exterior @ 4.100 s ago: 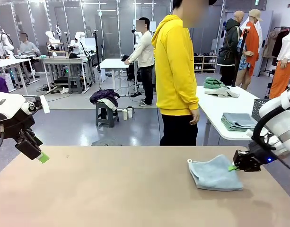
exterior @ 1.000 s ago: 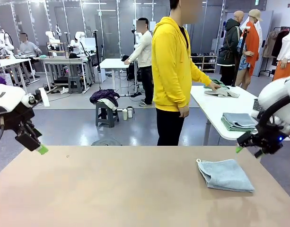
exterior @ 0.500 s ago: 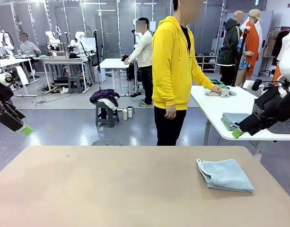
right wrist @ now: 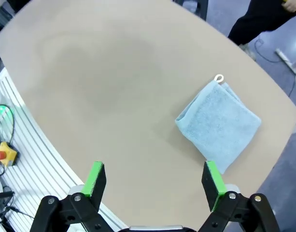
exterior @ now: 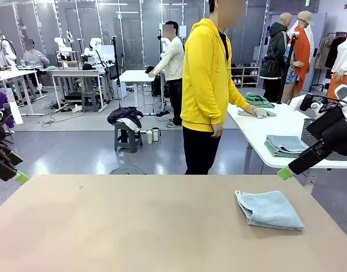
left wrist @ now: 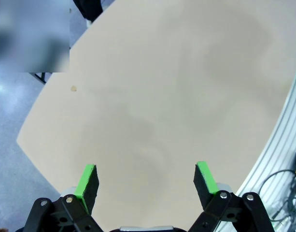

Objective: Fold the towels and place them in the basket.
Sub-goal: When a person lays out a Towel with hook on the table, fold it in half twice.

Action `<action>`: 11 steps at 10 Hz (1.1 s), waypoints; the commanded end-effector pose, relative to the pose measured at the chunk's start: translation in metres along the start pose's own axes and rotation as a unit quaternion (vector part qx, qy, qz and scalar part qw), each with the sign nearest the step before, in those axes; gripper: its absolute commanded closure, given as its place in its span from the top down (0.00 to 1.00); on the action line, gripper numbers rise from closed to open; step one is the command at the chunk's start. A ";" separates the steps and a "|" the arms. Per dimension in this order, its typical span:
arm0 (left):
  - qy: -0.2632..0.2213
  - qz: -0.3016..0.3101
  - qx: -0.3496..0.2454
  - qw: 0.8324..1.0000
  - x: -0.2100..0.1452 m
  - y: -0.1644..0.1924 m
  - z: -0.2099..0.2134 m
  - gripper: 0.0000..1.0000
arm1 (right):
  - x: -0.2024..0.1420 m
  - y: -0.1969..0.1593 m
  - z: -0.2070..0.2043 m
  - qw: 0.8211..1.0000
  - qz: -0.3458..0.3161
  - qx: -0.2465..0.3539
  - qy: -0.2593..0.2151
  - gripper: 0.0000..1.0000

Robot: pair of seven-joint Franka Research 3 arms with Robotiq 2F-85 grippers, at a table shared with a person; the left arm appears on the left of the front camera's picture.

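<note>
Treat the folded pale grey-blue towel (exterior: 269, 209), flat on the table (exterior: 133, 226) toward its right end, as light, soft and floppy, likely best pinched through a thick folded edge, with left gripper (left wrist: 145, 174) and right gripper (right wrist: 153, 174) both spread wide, empty, hovering clear

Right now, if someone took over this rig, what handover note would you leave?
Left gripper: open, empty, raised off the table's left edge.
Right gripper: open, empty, raised at the right.
Grey-blue towel: folded, lying on the table, right side.
Basket: on the white side table, partly hidden by the right arm.
Person's hand rests on a pale towel there.
Done: one towel folded.
Left: put it in the basket; fold and place the pale one.
</note>
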State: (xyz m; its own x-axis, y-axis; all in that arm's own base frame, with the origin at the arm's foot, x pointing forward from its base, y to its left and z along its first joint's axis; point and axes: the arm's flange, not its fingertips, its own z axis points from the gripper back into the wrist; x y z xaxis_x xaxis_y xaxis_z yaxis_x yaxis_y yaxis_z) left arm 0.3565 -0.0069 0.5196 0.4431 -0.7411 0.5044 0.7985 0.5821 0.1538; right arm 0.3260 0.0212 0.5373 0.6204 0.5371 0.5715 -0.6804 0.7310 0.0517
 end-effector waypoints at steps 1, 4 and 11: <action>-0.024 0.005 0.009 1.000 -0.013 -0.004 -0.004 1.00 | -0.003 0.010 -0.003 1.000 -0.010 -0.004 0.009 1.00; -0.003 0.004 0.001 1.000 -0.002 0.002 0.001 1.00 | 0.002 0.004 0.002 1.000 0.003 -0.001 -0.001 1.00; -0.003 0.004 0.001 1.000 -0.002 0.002 0.001 1.00 | 0.002 0.004 0.002 1.000 0.003 -0.001 -0.001 1.00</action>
State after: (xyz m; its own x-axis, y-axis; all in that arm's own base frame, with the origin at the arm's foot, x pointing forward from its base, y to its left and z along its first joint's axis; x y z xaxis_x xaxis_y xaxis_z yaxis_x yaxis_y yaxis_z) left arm 0.3582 -0.0035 0.5200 0.4489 -0.7258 0.5212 0.7880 0.5966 0.1520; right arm 0.3236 0.0247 0.5405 0.6078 0.5484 0.5743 -0.6942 0.7181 0.0491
